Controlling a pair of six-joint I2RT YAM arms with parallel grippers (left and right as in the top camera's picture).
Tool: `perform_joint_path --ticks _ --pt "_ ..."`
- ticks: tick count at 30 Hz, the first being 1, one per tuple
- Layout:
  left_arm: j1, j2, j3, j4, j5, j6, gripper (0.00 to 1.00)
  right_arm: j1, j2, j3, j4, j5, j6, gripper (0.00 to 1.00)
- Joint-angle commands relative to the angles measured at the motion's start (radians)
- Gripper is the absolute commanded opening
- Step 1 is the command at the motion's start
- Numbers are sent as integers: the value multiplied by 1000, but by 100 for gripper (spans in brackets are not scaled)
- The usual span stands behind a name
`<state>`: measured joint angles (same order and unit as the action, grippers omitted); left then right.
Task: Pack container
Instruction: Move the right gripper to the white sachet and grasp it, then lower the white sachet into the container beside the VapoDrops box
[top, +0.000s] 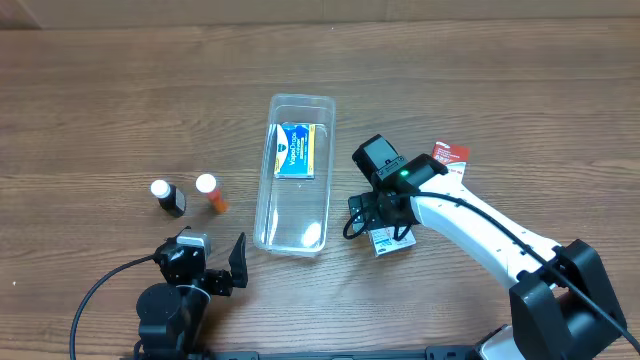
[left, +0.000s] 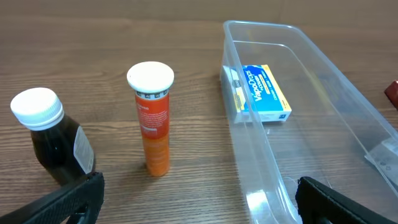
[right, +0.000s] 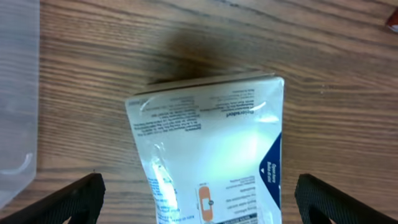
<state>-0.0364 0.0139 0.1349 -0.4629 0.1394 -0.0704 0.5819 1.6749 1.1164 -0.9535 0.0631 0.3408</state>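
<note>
The clear plastic container (top: 295, 175) lies lengthwise mid-table and holds a blue and yellow box (top: 296, 149) at its far end; it also shows in the left wrist view (left: 311, 118) with the box (left: 264, 93). My right gripper (top: 385, 222) is open directly above a white bandage box (right: 211, 155), fingers on either side of it, apart from it. My left gripper (top: 215, 270) is open and empty near the front edge. Ahead of it stand an orange tube with a white cap (left: 152, 118) and a dark bottle with a white cap (left: 53, 140).
A small red packet (top: 450, 153) lies to the right of the container, behind the right arm. The orange tube (top: 211, 193) and the dark bottle (top: 168, 197) stand left of the container. Wood table all around.
</note>
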Motion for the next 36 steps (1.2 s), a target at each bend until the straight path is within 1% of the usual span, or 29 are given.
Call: perform_joint_path --ticks 1,4,10,11,12,15,16,18,19,21,26,28,30,33,36 --pt "12 -9 -4 4 8 19 100 -8 33 -21 27 15 11 100" --pt "12 -9 -4 4 8 19 100 -16 71 -36 60 22 -7 100" --pt "12 -9 -4 4 8 19 100 -23 119 -37 67 21 -7 100" --pt "12 -9 -4 4 8 19 100 -23 119 -35 66 19 -6 98" --pt "12 -8 -4 4 8 19 100 -23 116 -27 58 13 -2 94" --pt "12 -9 -4 4 8 19 100 -22 108 10 29 10 1 77" --pt "12 -9 -4 4 8 19 100 -22 105 25 18 11 6 75" --pt "12 -9 -4 4 8 19 100 -22 95 68 -15 11 30 75" --pt "12 -8 -4 4 8 19 100 -22 85 117 -45 11 43 72" --pt "12 -9 -4 4 8 19 100 -21 72 196 -92 13 72 71" --pt "12 -9 -4 4 8 19 100 -3 59 472 -222 9 147 69" --pt "12 -9 -4 4 8 19 100 25 59 581 -225 -4 167 69" --pt "12 -8 -4 4 8 19 100 56 59 626 -196 -14 212 69" --pt "12 -9 -4 4 8 19 100 112 67 623 -127 -16 293 69" --pt "12 -9 -4 4 8 19 100 167 106 606 -94 -16 377 68"
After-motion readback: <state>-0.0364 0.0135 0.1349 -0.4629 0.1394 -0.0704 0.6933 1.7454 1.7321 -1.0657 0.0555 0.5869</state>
